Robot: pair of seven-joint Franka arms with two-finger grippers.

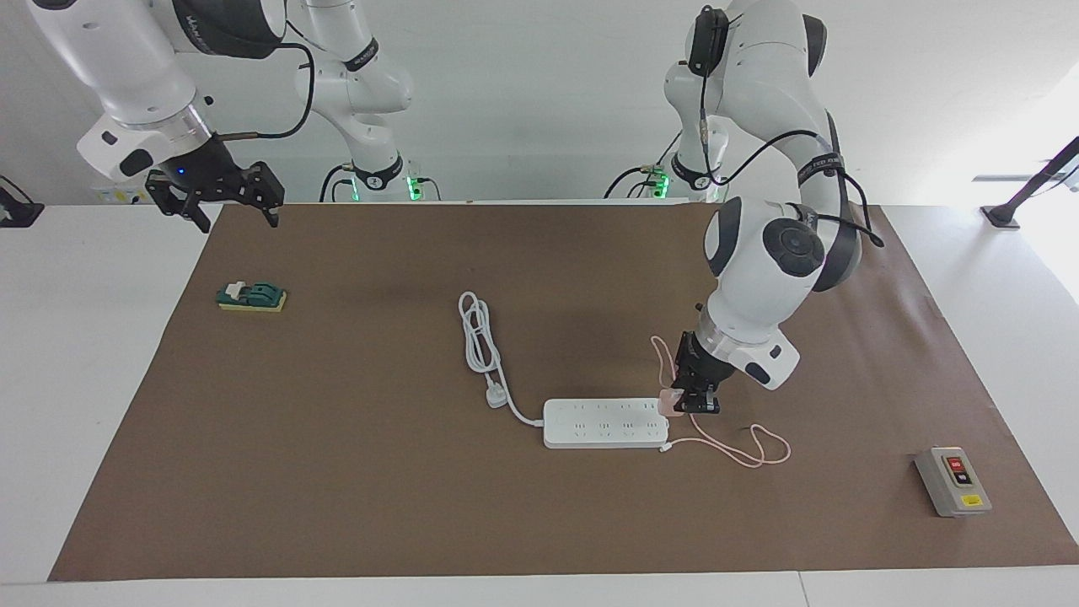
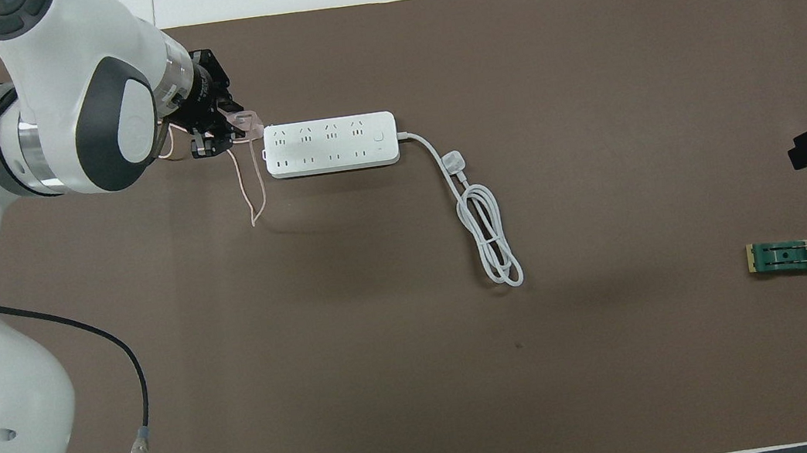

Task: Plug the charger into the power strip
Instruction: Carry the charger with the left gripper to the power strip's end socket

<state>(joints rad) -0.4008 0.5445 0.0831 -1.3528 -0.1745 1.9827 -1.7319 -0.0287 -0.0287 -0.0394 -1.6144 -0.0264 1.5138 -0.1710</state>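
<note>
Risk, as I judge it: charger, clamped in left gripper over the strip end toward the left arm, could miss its socket if tilted, cable dragging; right gripper waits, fingers apart.

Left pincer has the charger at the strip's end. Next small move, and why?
Probably shift the left pincer a little along the power strip until the charger sits over a socket, then lower. The charger hangs at the strip's end toward the left arm, not seated. The right pincer waits open.
</note>
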